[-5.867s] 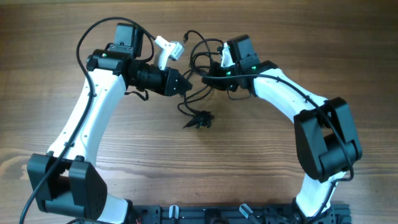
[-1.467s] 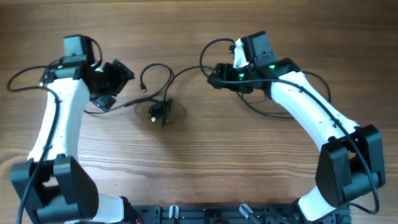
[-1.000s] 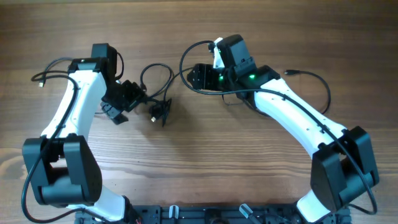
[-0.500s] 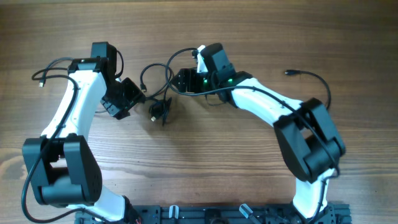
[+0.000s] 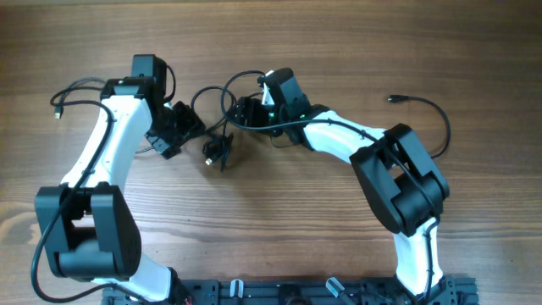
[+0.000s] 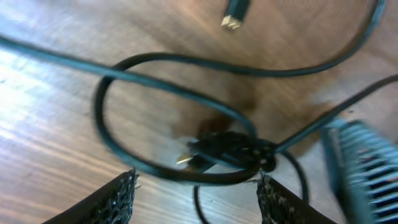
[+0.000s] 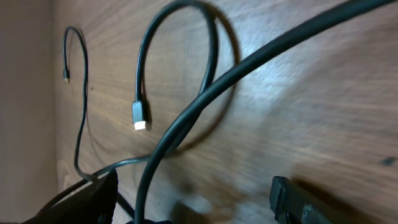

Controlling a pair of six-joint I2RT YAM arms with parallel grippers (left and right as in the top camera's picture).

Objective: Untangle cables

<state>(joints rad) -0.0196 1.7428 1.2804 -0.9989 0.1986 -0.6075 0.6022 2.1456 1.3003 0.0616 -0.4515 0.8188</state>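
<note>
Thin black cables lie on the wood table. A small knotted clump (image 5: 218, 151) sits mid-table, with a loop (image 5: 213, 95) rising behind it. In the left wrist view the knot (image 6: 230, 149) and a curl of cable lie just ahead of my open left gripper (image 6: 196, 182), and a loose plug (image 6: 236, 15) lies farther off. My left gripper (image 5: 178, 129) stands left of the clump. My right gripper (image 5: 246, 110) is at the loop's right side, open (image 7: 194, 180); a cable (image 7: 149, 180) runs between its fingers, ungripped. Another plug (image 7: 140, 118) lies ahead.
One separate cable (image 5: 428, 114) curves at the far right, its plug (image 5: 392, 99) pointing left. Another thin cord ends in a plug (image 5: 58, 111) at the far left. The right arm's white link (image 5: 339, 140) stretches across the table's middle.
My right gripper has swung left to the cable loop near the clump. The left gripper has moved down and to the left. The clump itself has not moved.
</note>
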